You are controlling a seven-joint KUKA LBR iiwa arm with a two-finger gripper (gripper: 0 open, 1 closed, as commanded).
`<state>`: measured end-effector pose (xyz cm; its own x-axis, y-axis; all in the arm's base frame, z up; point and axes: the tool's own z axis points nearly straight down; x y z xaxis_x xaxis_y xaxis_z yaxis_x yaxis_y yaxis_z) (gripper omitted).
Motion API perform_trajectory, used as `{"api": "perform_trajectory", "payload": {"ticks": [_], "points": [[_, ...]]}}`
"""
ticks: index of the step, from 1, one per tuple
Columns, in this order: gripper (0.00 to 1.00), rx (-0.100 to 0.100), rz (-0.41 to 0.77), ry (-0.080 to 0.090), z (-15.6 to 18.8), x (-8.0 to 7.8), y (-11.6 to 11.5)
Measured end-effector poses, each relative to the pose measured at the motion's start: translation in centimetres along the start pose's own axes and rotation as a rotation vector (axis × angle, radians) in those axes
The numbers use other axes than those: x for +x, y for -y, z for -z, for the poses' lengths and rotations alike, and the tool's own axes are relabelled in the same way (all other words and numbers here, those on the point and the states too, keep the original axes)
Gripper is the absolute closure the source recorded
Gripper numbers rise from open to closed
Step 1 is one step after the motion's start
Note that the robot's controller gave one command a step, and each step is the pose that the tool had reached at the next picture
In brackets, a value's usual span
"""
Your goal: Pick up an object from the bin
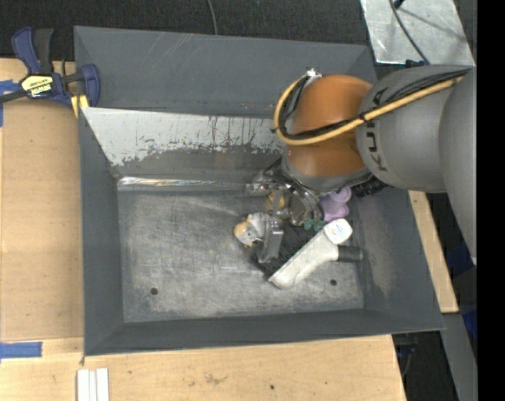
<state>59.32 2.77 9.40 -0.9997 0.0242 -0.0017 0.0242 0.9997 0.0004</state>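
Gripper [274,226] low over smooth white tube [306,259], mottled lump [251,230]

Dim, even overhead light. Pale glare streak on bin [177,140] back wall, upper centre. Soft shadow under arm [420,132], centre-right floor.

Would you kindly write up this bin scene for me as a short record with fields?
container: grey metal bin
gripper: gripper low over a small heap, right of the floor's middle
nearest things: white oblong thing lying slantwise; pale rounded thing to its left; purple thing behind it
also in heap: dark thing under the white one's lower end
held thing: cannot tell
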Motion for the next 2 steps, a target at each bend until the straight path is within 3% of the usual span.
{"api": "perform_trajectory", "payload": {"ticks": [1,2], "points": [[0.00,-0.001,-0.014,0.000,-1.85,-0.26,0.41],[1.00,0.001,0.130,0.024,-1.61,-0.92,0.18]]}}
